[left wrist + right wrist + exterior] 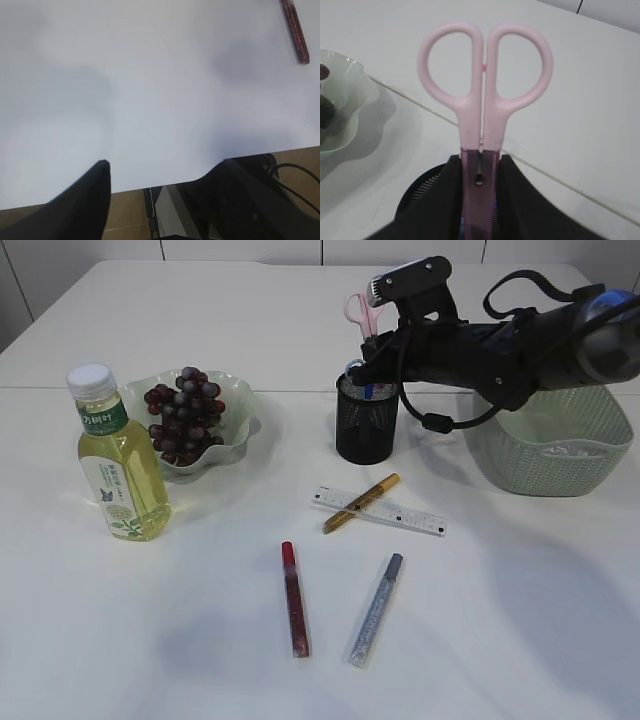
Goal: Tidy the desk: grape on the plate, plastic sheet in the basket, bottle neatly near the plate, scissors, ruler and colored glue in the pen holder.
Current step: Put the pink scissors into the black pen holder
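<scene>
The right gripper (480, 200) clamps the pink plastic-handled scissors (485, 100) upright — blades down, long axis vertical — directly above the black mesh pen holder (366, 425), tips entering its mouth. The left gripper (160, 190) hangs open, well apart over bare table.

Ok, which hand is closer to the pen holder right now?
The right hand. It sits directly over the pen holder, gripping the pink scissors that point down into it. The left hand hangs at the table's near edge, well away from the red glue stick.
</scene>
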Controlling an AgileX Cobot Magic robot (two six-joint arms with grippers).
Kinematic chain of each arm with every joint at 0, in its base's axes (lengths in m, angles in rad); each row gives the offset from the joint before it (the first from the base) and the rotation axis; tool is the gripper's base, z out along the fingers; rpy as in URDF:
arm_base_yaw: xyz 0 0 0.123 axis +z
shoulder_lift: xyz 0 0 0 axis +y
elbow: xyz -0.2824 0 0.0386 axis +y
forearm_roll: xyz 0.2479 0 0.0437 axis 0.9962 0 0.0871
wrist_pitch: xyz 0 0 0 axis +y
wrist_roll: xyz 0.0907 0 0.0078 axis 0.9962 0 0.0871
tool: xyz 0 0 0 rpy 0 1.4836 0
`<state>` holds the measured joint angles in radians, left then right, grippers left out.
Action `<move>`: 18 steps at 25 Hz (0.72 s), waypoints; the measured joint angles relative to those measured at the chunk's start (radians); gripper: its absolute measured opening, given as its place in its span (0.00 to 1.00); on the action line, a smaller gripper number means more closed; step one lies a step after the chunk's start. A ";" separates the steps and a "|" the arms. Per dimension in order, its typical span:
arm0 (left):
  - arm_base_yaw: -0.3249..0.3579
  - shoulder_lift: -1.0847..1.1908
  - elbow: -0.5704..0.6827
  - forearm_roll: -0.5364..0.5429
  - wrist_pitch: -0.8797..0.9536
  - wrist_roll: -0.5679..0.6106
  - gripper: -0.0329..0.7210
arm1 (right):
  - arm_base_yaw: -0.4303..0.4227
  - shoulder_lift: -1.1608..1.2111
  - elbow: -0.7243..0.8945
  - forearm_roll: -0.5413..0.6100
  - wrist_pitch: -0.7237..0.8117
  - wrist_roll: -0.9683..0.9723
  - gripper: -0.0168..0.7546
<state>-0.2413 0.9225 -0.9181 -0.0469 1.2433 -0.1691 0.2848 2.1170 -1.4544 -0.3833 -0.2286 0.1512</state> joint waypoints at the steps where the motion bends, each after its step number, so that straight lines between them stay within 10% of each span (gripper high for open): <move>1: 0.000 0.000 0.000 0.000 0.000 0.000 0.69 | 0.000 0.000 0.000 0.000 0.007 0.000 0.25; 18: 0.000 0.000 0.000 0.000 0.000 0.000 0.69 | 0.000 0.009 -0.005 0.002 0.000 0.010 0.39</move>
<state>-0.2413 0.9225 -0.9181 -0.0469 1.2433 -0.1691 0.2848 2.1262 -1.4591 -0.3814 -0.2284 0.1611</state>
